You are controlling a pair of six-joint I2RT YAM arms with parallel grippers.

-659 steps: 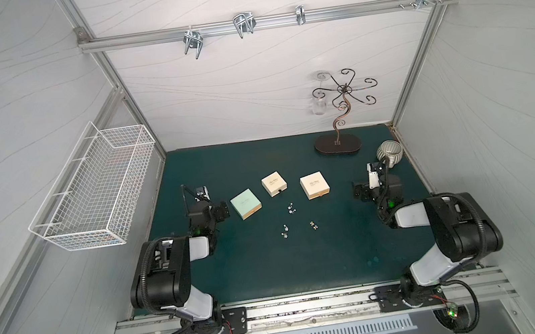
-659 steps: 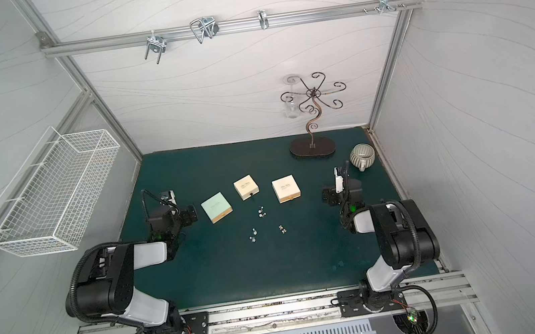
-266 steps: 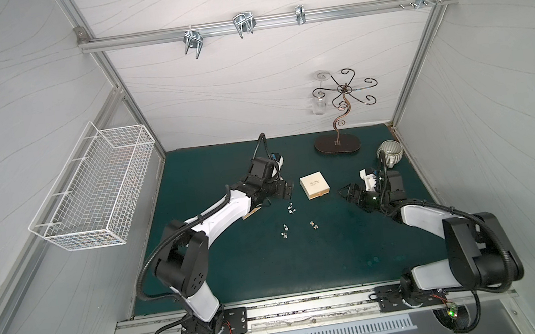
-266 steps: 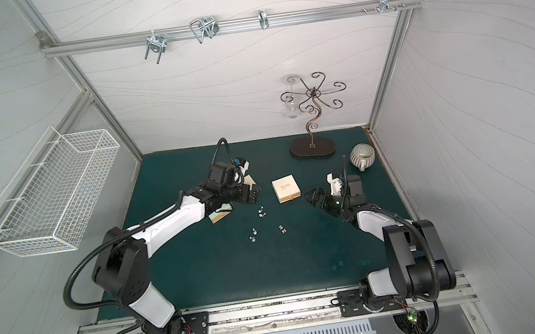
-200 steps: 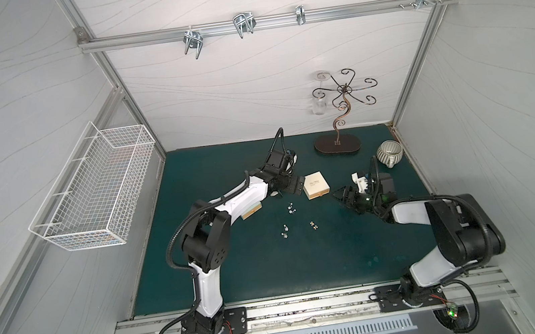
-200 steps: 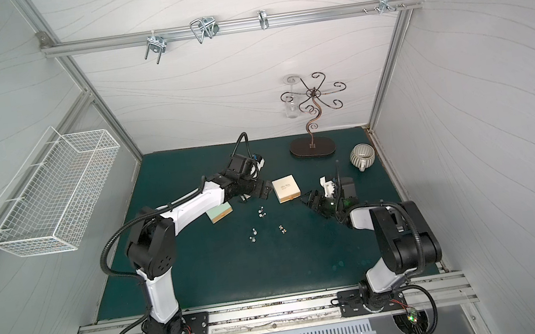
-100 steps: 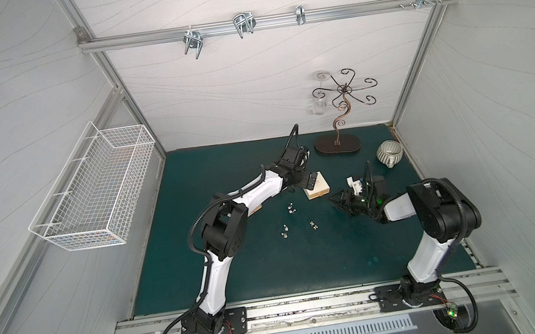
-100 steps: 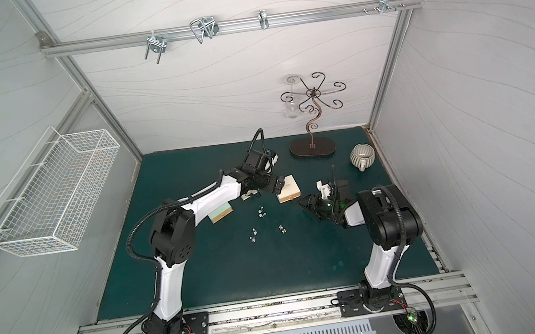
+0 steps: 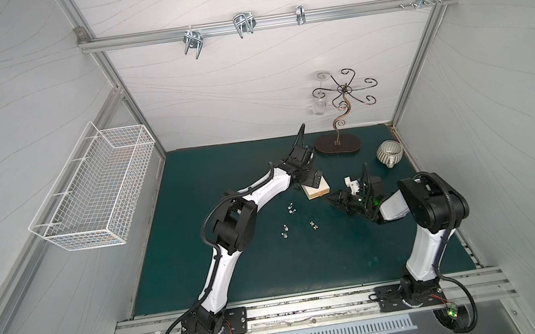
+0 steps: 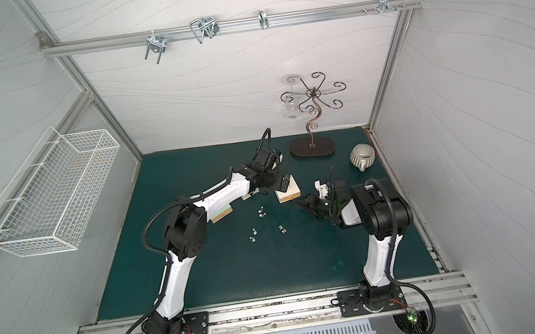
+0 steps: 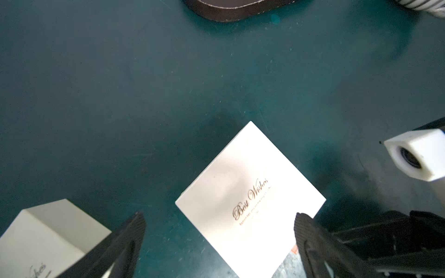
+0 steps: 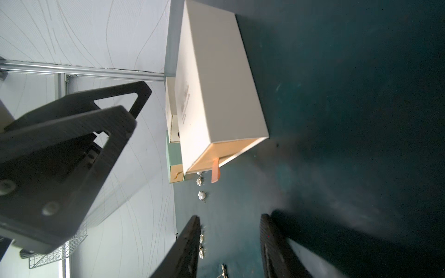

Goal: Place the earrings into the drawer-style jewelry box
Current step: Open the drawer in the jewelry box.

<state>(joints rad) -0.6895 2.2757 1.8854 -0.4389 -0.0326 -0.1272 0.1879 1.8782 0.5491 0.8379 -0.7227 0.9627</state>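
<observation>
The drawer-style jewelry box (image 9: 317,190) (image 10: 288,189) (image 11: 240,183) is cream, with gold lettering on its lid. Its orange drawer front and ribbon tab (image 12: 216,172) face my right gripper. My left gripper (image 9: 309,178) (image 11: 218,214) hovers open over the box; one finger overlaps a box corner and the other stands off it. My right gripper (image 9: 332,198) (image 12: 230,219) lies low on the mat just right of the box, open, with nothing between its fingers. The earrings (image 9: 291,209) (image 10: 253,235) (image 12: 201,195) lie loose on the green mat in front of the box.
A mint box (image 10: 221,213) and a second cream box (image 11: 43,235) sit left of the jewelry box, partly under my left arm. A jewelry stand (image 9: 337,146) and a striped cup (image 9: 389,153) are at the back right. A wire basket (image 9: 96,187) hangs on the left wall.
My left arm has swung right across the row of boxes to the right-hand box. My right gripper has slid left toward that box and its jaws have narrowed.
</observation>
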